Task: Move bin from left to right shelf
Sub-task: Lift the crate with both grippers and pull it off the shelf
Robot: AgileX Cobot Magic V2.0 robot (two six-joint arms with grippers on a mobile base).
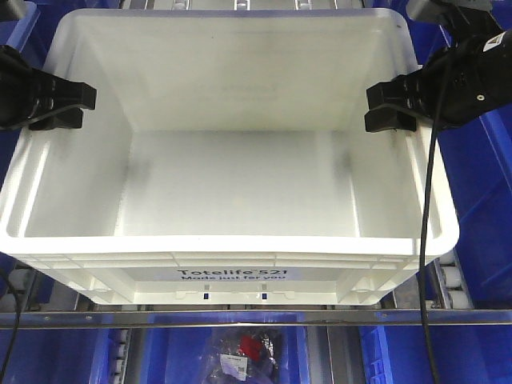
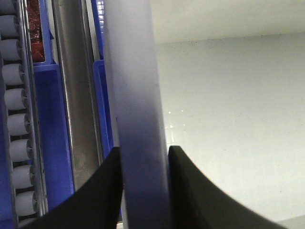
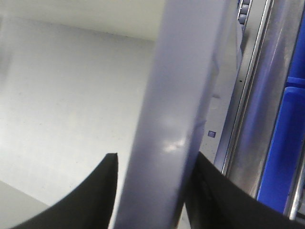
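We have the bin (image 1: 240, 244) on the shelf rails, directly ahead. Our left fingers (image 1: 64, 94) are clamped on its left rim and our right fingers (image 1: 392, 92) on its right rim. Its long axis runs side to side between both arms, equally near, so we judge a rightward carry needs both together.

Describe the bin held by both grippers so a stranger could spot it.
Above the metal rail sits the white bin, its side walls clamped by the left gripper and right gripper. Unlike the blue bins around it, it is white, empty, with black "Totelife 521" print.
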